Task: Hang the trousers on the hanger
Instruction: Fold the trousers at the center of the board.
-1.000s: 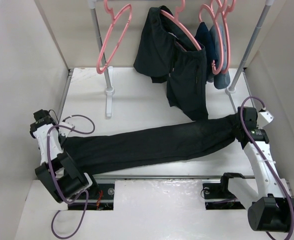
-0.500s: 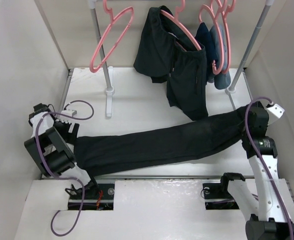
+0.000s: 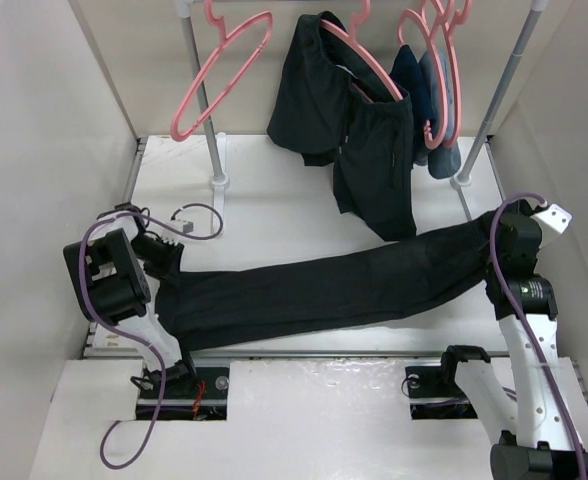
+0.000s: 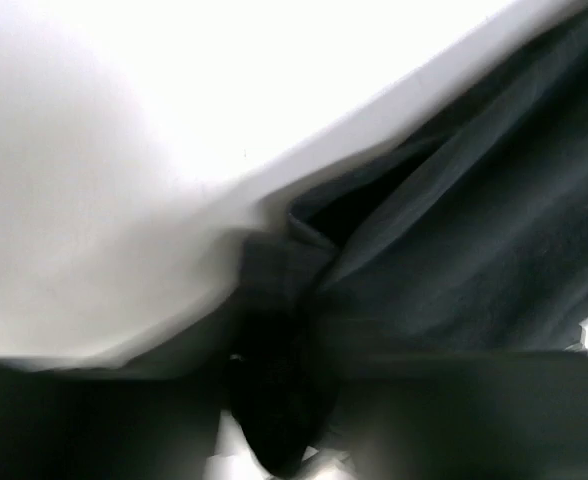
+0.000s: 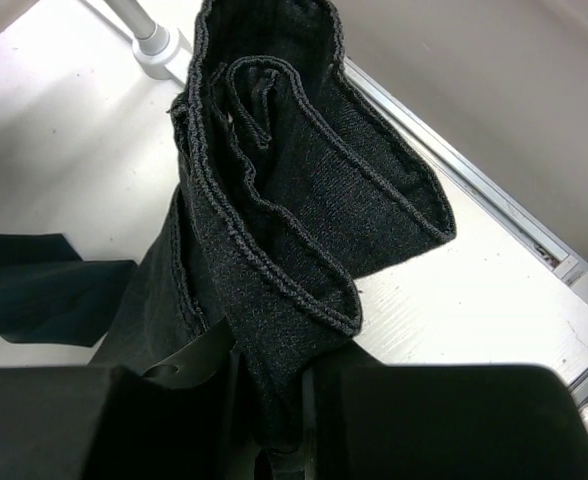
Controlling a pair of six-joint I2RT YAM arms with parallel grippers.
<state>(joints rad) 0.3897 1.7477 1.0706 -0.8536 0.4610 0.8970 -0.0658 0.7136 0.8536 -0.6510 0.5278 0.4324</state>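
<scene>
Top external view. As they spanned the gap between the two arms, the trousers (image 3: 324, 290) lay slantwise across the tabletop (image 3: 274, 215), low at the left and higher at the right. The left claw (image 3: 169, 262) met one end and the right claw (image 3: 499, 245) the other. The hanger (image 3: 219, 75) hung empty and tilted from the rail at rear left, well apart from the cloth. A shorter black garment (image 3: 359, 130) hung between the two, its lower edge overlapping the trousers in this view.

Left wrist view. Although the picture was blurred, dark cloth of the trousers (image 4: 474, 230) bunched down into the left claw (image 4: 274, 400), which appeared pressed together on it. Pale tabletop (image 4: 124, 150) filled the upper left.

Right wrist view. The folded end of the trousers (image 5: 294, 200), its stitched edges stacked in layers, stood upright out of the right claw (image 5: 274, 400), which pinched it firmly. A rack foot (image 5: 159, 45) stood just beyond.

Judgement. The step in hand was the closing of the left claw on the trousers' left end while the right claw held the other. Lifting the trousers well would call for both arms to rise together with the span held even, since a pull apart could slip the bunched left end free. The carry had to pass clear of the hanging garment before the middle of the legs was draped over the hanger's lower bar.
</scene>
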